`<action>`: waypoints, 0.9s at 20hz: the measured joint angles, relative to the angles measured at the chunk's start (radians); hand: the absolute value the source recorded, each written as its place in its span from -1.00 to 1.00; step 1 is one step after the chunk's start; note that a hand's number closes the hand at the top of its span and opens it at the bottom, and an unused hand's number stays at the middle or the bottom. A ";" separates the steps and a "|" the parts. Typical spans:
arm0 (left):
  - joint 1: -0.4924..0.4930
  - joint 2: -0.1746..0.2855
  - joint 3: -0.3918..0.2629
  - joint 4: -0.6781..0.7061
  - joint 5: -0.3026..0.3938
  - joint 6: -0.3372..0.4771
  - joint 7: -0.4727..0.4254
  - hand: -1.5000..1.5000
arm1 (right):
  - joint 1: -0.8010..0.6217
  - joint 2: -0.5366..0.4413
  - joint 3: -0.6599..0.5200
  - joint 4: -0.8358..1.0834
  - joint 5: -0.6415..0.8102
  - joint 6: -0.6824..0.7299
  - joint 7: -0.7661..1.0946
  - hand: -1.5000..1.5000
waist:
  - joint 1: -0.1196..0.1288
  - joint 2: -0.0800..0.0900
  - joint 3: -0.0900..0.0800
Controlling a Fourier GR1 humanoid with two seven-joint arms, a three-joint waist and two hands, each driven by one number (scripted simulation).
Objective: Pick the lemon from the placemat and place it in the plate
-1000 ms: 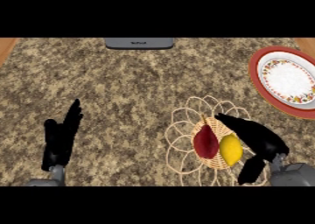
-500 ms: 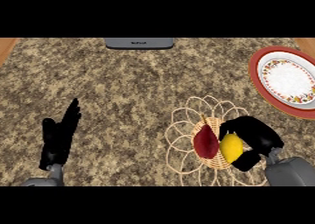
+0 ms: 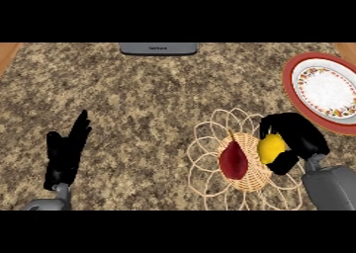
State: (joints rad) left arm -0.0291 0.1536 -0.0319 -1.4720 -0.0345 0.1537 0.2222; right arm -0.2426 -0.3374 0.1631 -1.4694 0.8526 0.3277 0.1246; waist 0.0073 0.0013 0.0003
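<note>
A yellow lemon (image 3: 271, 148) sits at the right side of a round woven wicker placemat (image 3: 210, 143), and my right hand (image 3: 296, 137) curls round it from the right, fingers and thumb wrapping it. Most of the lemon is in plain view. A dark red pointed fruit (image 3: 233, 160) lies on the mat just left of the lemon. The plate (image 3: 328, 91), white with a red rim and a flowered border, lies at the right edge, up and to the right of my right hand. My left hand (image 3: 64, 153) rests open at the lower left, fingers up.
A grey appliance (image 3: 158, 48) sits at the counter's far edge, top centre. Wooden strips show at the top left and top right corners. The counter (image 3: 137, 99) is speckled brown stone.
My right hand has closed in on the lemon, its fingers curling round it, and shifted slightly up toward the plate. The left hand has stayed still.
</note>
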 measured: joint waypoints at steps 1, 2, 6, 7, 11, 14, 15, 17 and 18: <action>0.001 -0.007 -0.010 -0.002 -0.007 0.004 -0.004 0.00 | -0.041 0.016 -0.027 0.034 0.007 -0.023 0.031 1.00 | 0.006 0.002 0.000; -0.002 -0.008 -0.011 -0.001 -0.007 0.001 -0.004 0.00 | -0.085 0.025 -0.056 0.077 0.017 -0.050 0.057 1.00 | 0.014 0.004 0.000; -0.024 -0.019 -0.021 0.002 -0.014 0.004 0.002 0.00 | -0.246 0.052 -0.146 0.241 0.064 -0.185 0.128 1.00 | 0.029 0.010 0.001; -0.031 -0.017 -0.017 0.012 -0.014 0.003 -0.001 0.00 | -0.282 0.051 -0.164 0.280 0.075 -0.221 0.127 1.00 | 0.029 0.010 0.001; -0.018 -0.018 -0.015 0.010 -0.017 0.004 -0.003 0.00 | -0.380 0.045 -0.225 0.347 0.092 -0.336 0.131 1.00 | 0.019 0.006 0.001; -0.016 -0.020 -0.014 0.005 -0.020 0.007 0.001 0.00 | -0.427 0.032 -0.261 0.340 0.124 -0.428 0.167 1.00 | 0.012 0.003 0.000; -0.010 -0.018 -0.013 0.002 -0.018 0.005 0.001 0.00 | -0.443 0.031 -0.270 0.344 0.140 -0.458 0.185 1.00 | 0.011 0.002 0.000; -0.002 -0.017 -0.013 -0.015 -0.016 0.001 0.013 0.00 | -0.468 0.013 -0.295 0.362 0.155 -0.496 0.203 1.00 | 0.009 0.001 0.000; 0.001 -0.023 -0.016 -0.018 -0.022 0.008 0.015 0.00 | -0.473 0.003 -0.307 0.364 0.156 -0.503 0.213 1.00 | 0.007 0.001 0.000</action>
State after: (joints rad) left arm -0.0285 0.1309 -0.0480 -1.4899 -0.0567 0.1621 0.2370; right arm -0.7153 -0.3341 -0.1443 -1.1056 1.0089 -0.1755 0.3373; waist 0.0139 0.0021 0.0001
